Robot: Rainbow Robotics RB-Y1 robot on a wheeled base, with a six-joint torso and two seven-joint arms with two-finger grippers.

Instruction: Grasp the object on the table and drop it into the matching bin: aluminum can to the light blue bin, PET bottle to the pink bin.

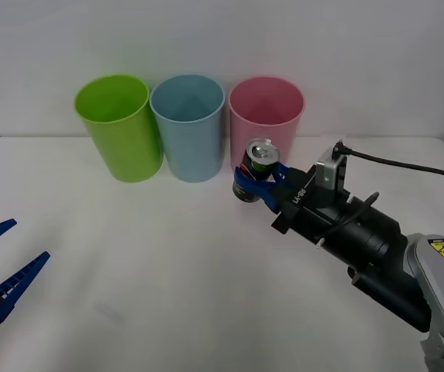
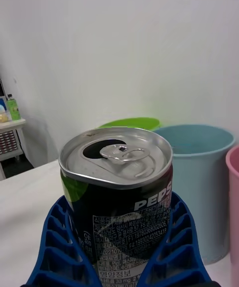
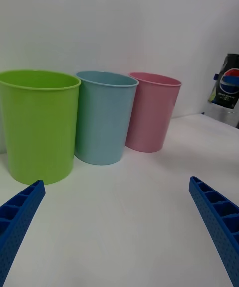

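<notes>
**Can held just short of the blue bin**

Front view: the right gripper [image 1: 254,184] grasps the can [image 1: 257,164], lifted off the bench [image 1: 167,271] with its silver top tilted up, in front of the pink bin [image 1: 266,116]. The blue bin [image 1: 188,124] lies toward the robot's left and slightly farther back, so the carry likely needs to go that way. The left gripper [image 1: 3,267] rests released, well apart.

Right wrist view: the can [image 2: 122,192] stands between the blue fingers [image 2: 64,252], with the blue bin [image 2: 199,187] close behind.

Left wrist view: green bin [image 3: 37,123], blue bin [image 3: 105,115] and pink bin [image 3: 152,110] stand in a row, with the can [image 3: 227,85] beyond the pink one.
</notes>
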